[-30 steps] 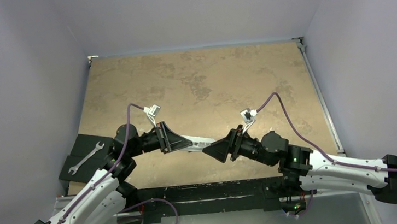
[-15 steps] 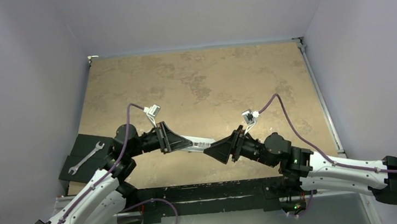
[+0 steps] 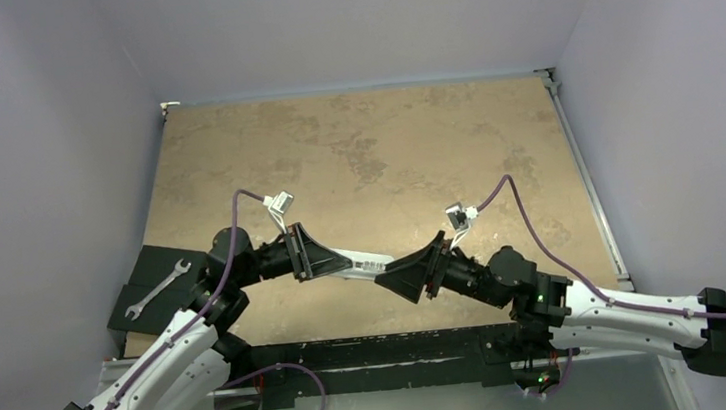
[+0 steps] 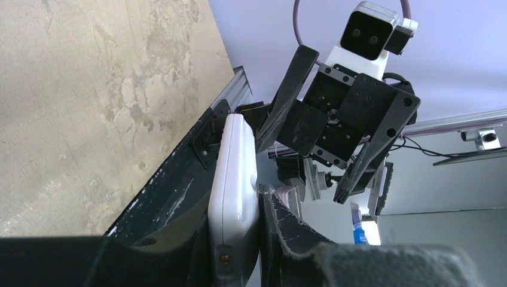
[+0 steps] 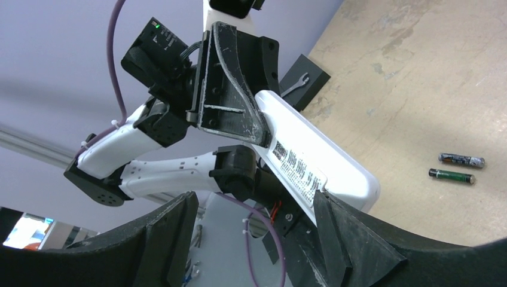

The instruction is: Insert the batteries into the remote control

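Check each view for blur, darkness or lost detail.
Right wrist: sharp, batteries clear, right gripper's fingers underlit. Left wrist: left gripper's fingers blurred close-up, remote control sharp. Top external: evenly lit, remote control small, batteries not visible.

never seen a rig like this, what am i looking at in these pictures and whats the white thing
Two robot arms are bolted at the near edge of a table. One picture looks down from above; the other two come from a camera on each wrist. The left gripper is clamped on a slim white remote control. The right gripper is open, close to the remote's free end. Two batteries lie loose on the table, seen from the right wrist. A wrench rests on a dark pad at the left.
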`<state>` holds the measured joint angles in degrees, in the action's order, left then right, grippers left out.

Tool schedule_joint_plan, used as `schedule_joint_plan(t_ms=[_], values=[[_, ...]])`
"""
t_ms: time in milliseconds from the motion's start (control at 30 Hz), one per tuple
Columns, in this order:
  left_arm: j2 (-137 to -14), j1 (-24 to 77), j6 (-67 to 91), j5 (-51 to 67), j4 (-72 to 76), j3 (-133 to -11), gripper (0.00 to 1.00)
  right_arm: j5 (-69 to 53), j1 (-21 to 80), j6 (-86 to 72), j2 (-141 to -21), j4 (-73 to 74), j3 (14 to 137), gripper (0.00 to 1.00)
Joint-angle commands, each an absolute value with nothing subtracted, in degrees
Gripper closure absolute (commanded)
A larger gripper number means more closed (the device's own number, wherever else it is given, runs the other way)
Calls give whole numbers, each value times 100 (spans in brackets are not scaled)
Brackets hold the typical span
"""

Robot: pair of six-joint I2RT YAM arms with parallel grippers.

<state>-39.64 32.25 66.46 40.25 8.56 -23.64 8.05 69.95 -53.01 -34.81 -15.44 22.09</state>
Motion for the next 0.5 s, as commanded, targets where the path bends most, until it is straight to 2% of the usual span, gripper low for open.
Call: schedule_joint_plan(t_ms=[0, 467], values=[[-4006, 3311, 6749, 4273, 1335, -2404, 100, 267, 7049, -5388, -3439, -2518, 2157, 21], [-4135, 3311, 6575, 4170, 1139, -2475, 100, 128, 7044, -5289, -3340, -3062, 1952, 21]])
